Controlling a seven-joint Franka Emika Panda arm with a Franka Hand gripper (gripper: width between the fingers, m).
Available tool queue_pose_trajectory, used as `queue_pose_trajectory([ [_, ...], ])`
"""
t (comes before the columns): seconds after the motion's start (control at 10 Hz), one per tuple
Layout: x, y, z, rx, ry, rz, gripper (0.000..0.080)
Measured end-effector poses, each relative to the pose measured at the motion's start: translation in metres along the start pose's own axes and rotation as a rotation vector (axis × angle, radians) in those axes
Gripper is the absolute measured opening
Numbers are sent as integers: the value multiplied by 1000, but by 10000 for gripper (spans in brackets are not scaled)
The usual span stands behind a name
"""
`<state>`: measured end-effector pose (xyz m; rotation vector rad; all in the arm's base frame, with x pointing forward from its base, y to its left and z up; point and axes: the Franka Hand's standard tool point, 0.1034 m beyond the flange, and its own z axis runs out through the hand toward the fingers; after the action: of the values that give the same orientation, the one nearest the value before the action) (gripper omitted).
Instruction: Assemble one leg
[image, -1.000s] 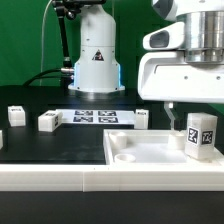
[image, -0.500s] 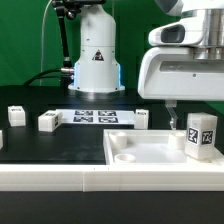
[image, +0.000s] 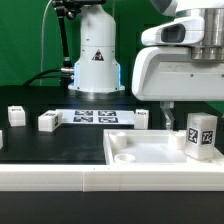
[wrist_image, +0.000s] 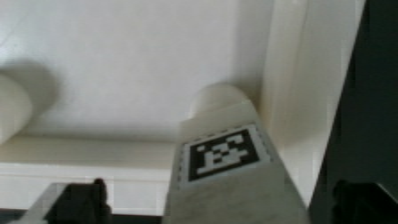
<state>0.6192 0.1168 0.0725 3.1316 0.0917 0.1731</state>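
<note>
A leg, a stubby white post with a black-and-white tag, stands upright in the corner of the white tabletop panel at the exterior view's right. My gripper hangs just above it. One finger reaches down beside the leg and the other is out of frame. In the wrist view the leg fills the space between my two dark fingertips, with a gap on each side. The gripper is open and holds nothing.
Four more white legs lie on the black table: three at the exterior view's left and one behind the tabletop panel. The marker board lies in the middle. The robot base stands at the back.
My hand has shifted slightly toward the exterior view's left above the leg. The leg and the other parts have not moved.
</note>
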Motion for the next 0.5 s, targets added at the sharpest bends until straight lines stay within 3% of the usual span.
queue_pose_trajectory([
  [0.1, 0, 0, 0, 0, 0, 0, 382],
  [0.2, 0, 0, 0, 0, -1, 8, 382],
  [0.3, 0, 0, 1, 0, -1, 25, 292],
  [0.5, 0, 0, 1, 1, -1, 47, 292],
])
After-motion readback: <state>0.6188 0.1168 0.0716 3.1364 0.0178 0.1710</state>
